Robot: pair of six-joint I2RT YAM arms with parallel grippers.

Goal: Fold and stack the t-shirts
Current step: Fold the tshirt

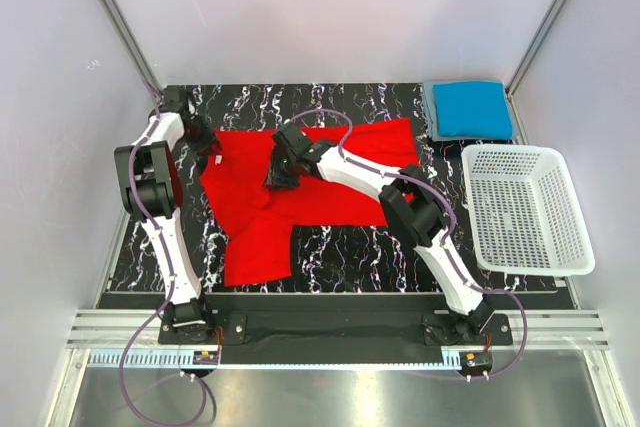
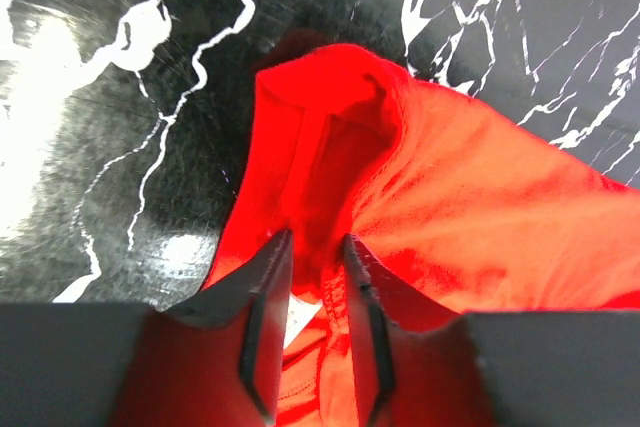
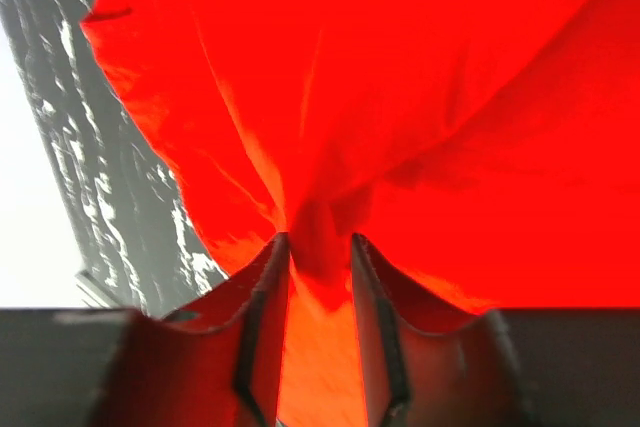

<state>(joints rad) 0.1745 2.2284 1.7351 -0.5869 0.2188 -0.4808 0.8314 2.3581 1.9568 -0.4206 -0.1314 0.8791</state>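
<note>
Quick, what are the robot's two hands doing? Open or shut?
Left gripper: shut on the red t-shirt.
Right gripper: shut on the red t-shirt too.

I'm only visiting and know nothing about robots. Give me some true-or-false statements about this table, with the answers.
1. The left claw and the right claw both pinch the red shirt. True.
2. The red shirt is neatly folded. False: it lies spread out and rumpled.
3. The white basket stands at the right. True.
4. The blue shirt lies inside the white basket. False: it sits folded outside it, at the far right corner of the table.
</note>
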